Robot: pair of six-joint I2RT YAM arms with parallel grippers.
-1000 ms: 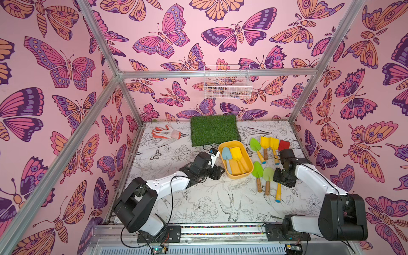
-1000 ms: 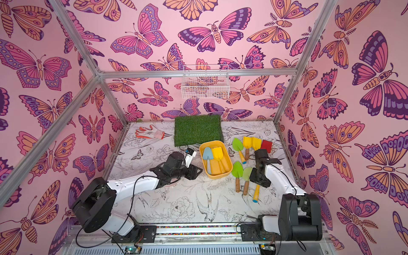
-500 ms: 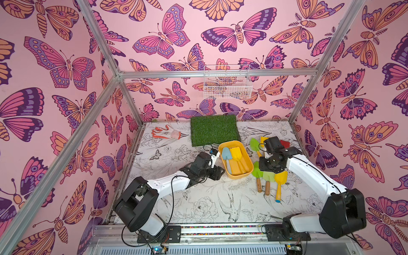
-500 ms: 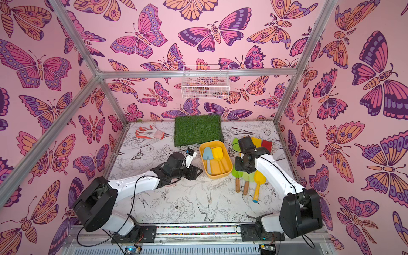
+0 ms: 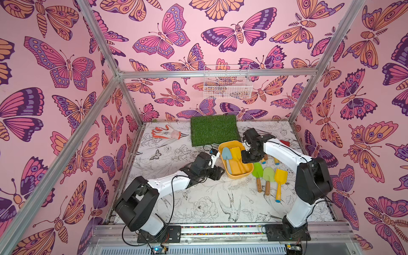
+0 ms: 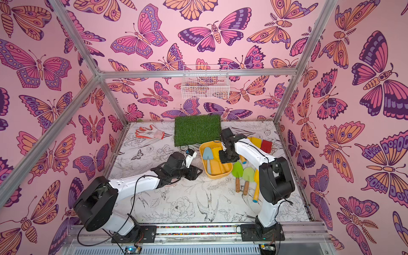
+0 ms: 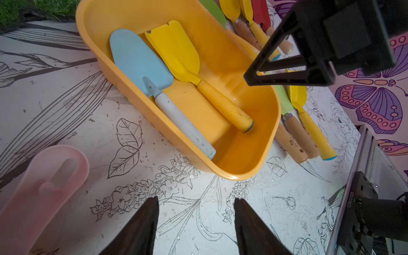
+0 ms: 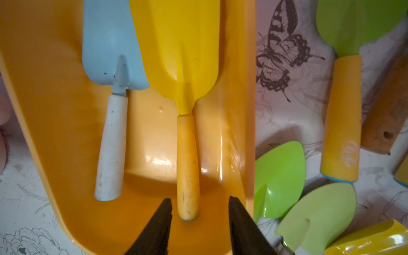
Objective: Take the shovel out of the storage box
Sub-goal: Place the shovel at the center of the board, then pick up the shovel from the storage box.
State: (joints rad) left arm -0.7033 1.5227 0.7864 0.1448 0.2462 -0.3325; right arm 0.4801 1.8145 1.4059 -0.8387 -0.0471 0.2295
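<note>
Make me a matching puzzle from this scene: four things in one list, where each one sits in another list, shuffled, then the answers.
Things: 1 blue shovel; 2 glove; 3 wire basket; 4 pale green shovel.
Places: A hung on the back wall; B inside the storage box; C on the table beside the grass mat; D on the table beside the bright green shovel.
Pairs: 1-B, 2-C, 3-A, 4-D.

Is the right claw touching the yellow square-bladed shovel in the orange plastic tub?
Apart. Right wrist view: the right gripper, open, straddles the yellow square-bladed shovel, orange plastic tub showing between.
</note>
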